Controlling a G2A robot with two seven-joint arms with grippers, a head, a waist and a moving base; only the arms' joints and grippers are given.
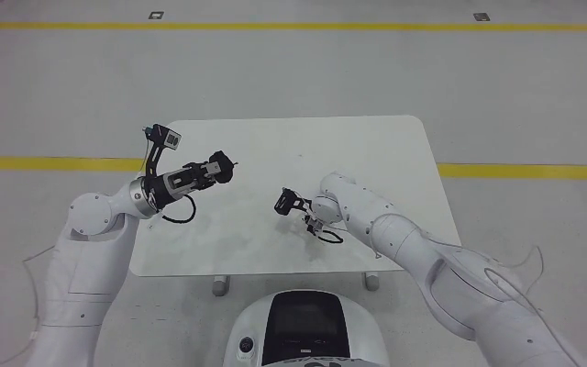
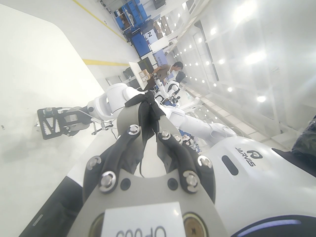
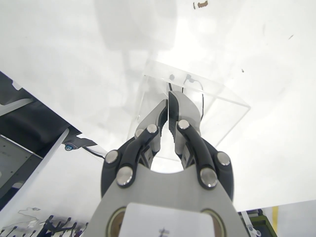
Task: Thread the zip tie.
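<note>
Threading in progress: the right end effector (image 3: 168, 99) is pinched on the thin black plastic zip tie (image 3: 203, 104) at the clear acrylic block (image 3: 222, 119) over the white surface (image 1: 367, 156), while the left end effector (image 1: 225, 168), tips pressed together, hangs apart; the next move likely calls for fine tail-to-hole alignment.

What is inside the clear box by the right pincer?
A thin black zip tie seems to loop inside the clear box. Its lower run is hidden behind the shut right pincer.
</note>
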